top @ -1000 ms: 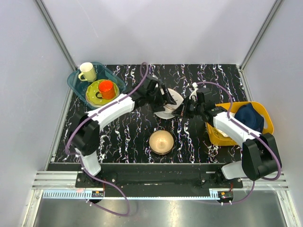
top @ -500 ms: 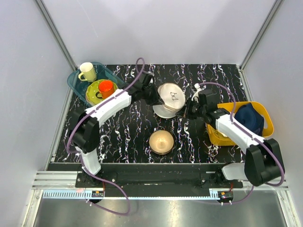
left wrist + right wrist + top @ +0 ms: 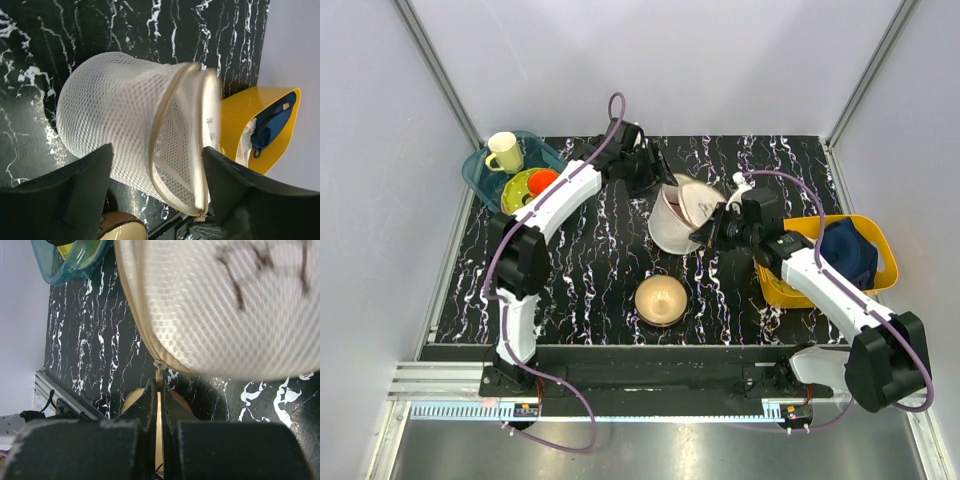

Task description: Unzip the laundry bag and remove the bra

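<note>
1. Top external view is showing the laundry bag (image 3: 672, 222) lying tipped near the middle of the counter (image 3: 590, 270), with its round lid (image 3: 698, 200) turning up towards the right arm. The same view is showing a bit of dark red cloth in the bag's mouth, so the bra is probably sitting inside.
2. The bag is looking light and floppy. Its mesh is likely to be buckling and sliding under any tug, so the body is needing bracing while the zip runs round the lid. The best holds are the zip pull (image 3: 158, 365) for opening and the mesh wall beside the rim for steadying.
3. The bra, being a soft padded garment, is likely weighing little and catching on zip teeth. A strap or cup edge seems the place to be pinching it.
4. The right claw (image 3: 159, 386) is pressing its fingers together on the zip pull at the lid's edge. How far the zip is opening I cannot tell.
5. The left claw (image 3: 157, 157) is standing with its fingers apart and gripping nothing, hovering just off the bag's mesh side.
6. Counting outward:
   - one laundry bag and probably one dark red bra, partly visible inside
   - one bronze bowl (image 3: 661, 298) near the bag
   - one yellow bin (image 3: 880, 240) holding one dark blue cloth (image 3: 847, 250) and one white cloth (image 3: 798, 288)
   - one teal tub (image 3: 480, 175) carrying one cream mug (image 3: 504, 152), one green plate (image 3: 520, 200) and one orange cup (image 3: 544, 182)
</note>
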Available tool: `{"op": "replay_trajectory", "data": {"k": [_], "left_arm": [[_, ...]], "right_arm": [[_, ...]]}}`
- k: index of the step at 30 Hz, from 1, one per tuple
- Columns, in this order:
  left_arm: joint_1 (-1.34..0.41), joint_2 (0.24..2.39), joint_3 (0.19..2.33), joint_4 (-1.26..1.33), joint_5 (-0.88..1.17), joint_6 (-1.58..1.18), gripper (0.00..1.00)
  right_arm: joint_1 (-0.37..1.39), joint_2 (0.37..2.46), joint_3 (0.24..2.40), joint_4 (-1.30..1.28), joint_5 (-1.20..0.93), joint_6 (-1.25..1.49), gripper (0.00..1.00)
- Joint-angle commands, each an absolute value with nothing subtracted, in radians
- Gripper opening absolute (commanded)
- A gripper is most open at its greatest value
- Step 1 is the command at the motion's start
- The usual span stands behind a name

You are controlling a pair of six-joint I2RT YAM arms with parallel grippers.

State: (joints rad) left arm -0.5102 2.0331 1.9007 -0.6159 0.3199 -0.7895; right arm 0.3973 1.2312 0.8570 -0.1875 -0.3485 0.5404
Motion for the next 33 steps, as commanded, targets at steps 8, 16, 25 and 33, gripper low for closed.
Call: {"op": "replay_trajectory", "data": {"k": [8, 16, 25, 33], "left_arm": [[-0.587, 1.717, 1.558, -0.509, 0.279, -0.822, 0.96], [-0.643, 1.811, 1.552, -0.440, 0.311, -0.876, 0.75], [-0.626, 1.832, 1.585, -0.491, 0.252, -0.864, 0.00], [-0.592, 1.790, 1.554, -0.491, 0.221, -0.870, 0.00]], "right_arm": [[0.405, 1.305, 0.897, -0.161, -0.354, 0.580, 0.00], [0.407, 1.299, 0.907, -0.172, -0.361, 0.575, 0.00], [0.407, 1.267, 0.884, -0.196, -0.334, 0.565, 0.00], [0.407, 1.247, 0.864, -0.229, -0.304, 0.537, 0.00]]}}
